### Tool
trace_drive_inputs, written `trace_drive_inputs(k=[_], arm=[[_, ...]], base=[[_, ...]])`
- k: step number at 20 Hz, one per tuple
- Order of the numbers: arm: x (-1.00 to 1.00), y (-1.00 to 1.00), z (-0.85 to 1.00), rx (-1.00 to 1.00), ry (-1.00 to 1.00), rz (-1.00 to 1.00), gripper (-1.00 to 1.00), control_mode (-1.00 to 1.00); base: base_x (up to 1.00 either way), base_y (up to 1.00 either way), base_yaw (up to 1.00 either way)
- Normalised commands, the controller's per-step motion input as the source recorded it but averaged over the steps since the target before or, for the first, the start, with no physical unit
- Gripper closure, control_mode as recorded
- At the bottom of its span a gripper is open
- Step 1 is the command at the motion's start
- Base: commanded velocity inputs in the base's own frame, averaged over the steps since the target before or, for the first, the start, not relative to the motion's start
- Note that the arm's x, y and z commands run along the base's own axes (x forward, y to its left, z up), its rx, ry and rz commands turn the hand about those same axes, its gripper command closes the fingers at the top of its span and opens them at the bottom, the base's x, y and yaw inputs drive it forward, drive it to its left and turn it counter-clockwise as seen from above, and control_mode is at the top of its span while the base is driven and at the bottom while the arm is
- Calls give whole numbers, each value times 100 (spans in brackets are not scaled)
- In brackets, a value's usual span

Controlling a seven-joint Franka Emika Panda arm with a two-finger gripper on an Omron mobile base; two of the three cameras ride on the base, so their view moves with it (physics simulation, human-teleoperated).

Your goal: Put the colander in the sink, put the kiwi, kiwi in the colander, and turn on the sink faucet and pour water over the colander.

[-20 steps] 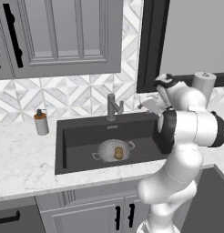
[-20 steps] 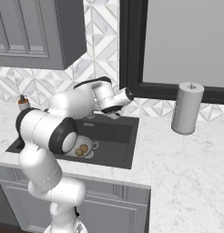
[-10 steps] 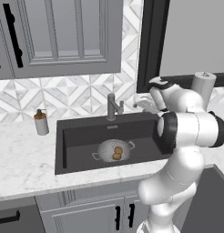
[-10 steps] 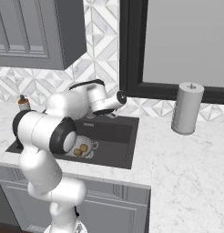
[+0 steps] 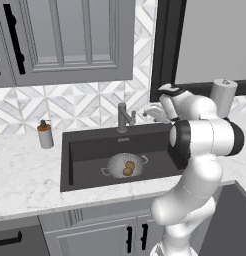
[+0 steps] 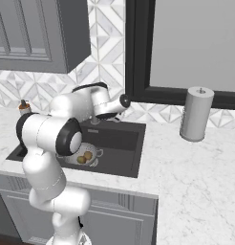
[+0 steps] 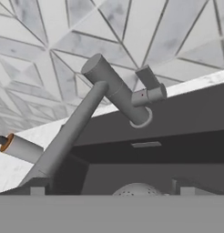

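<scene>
End effector (image 5: 151, 114) open wide and empty beside the faucet (image 5: 124, 117); approach the lever (image 7: 149, 86) squarely, push gently, avoid the spout

colander (image 5: 125, 165): pierced silver-grey metal, dull sheen
kiwi pair (image 5: 128, 168): brown, matt skin
sink (image 5: 90, 150): dark grey, smooth, matt
sink faucet (image 7: 114, 91): grey metal, brushed, no gloss
worktop (image 5: 25, 170): white marble, grey veins, smooth
soap bottle (image 5: 45, 135): white plastic, orange collar
</scene>
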Motion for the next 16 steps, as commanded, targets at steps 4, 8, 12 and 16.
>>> trace_drive_inputs(k=[4, 8, 12, 16], arm=[[3, 11, 0, 0, 0, 0, -100, -100], [10, 14, 0, 1, 0, 0, -100, -100], [28, 12, -2, 0, 0, 0, -100, -100], [30, 9, -4, 0, 1, 0, -100, -100]], base=[[0, 0, 0], [0, 0, 0], [0, 0, 0], [0, 0, 0]])
